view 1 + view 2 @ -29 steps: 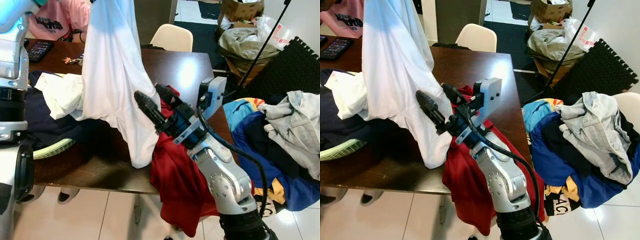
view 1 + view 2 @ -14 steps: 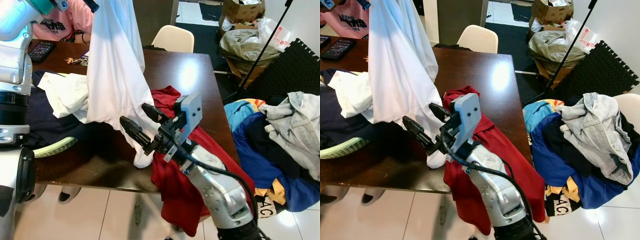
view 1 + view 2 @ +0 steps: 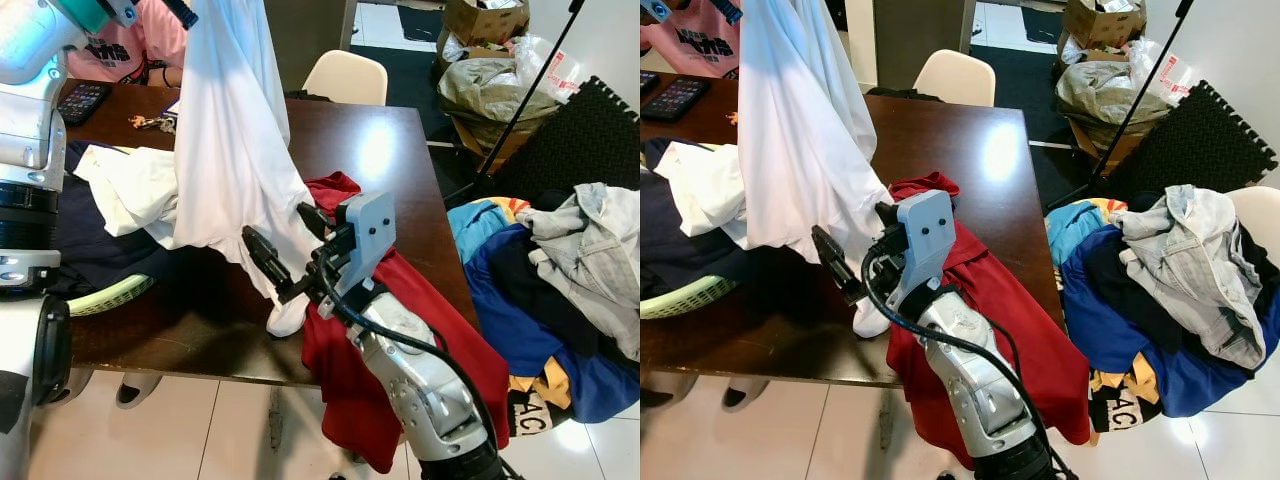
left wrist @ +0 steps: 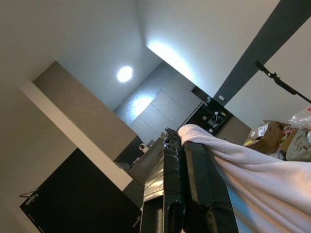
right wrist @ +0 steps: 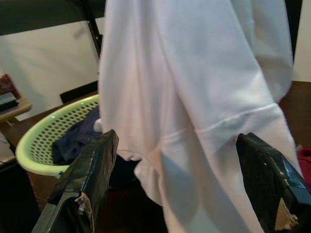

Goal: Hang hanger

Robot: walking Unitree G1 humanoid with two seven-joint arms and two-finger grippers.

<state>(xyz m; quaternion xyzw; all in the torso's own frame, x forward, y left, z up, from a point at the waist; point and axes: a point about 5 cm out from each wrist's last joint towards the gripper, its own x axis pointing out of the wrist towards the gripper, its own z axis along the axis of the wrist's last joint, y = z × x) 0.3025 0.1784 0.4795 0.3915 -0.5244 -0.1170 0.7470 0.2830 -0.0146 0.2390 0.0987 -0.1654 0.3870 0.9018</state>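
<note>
A long white shirt (image 3: 232, 150) hangs limp above the dark surface (image 3: 390, 150), pinched at its top by the left hand (image 4: 187, 145). The right hand (image 3: 283, 252), fingers spread, reaches its hem.

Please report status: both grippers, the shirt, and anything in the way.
Left gripper shut on white shirt, held high. Right gripper open at shirt's lower edge. Red garment draped beneath.

Glossy dark wood table (image 3: 400, 150), soft white cloth shirt (image 3: 230, 130)
</note>
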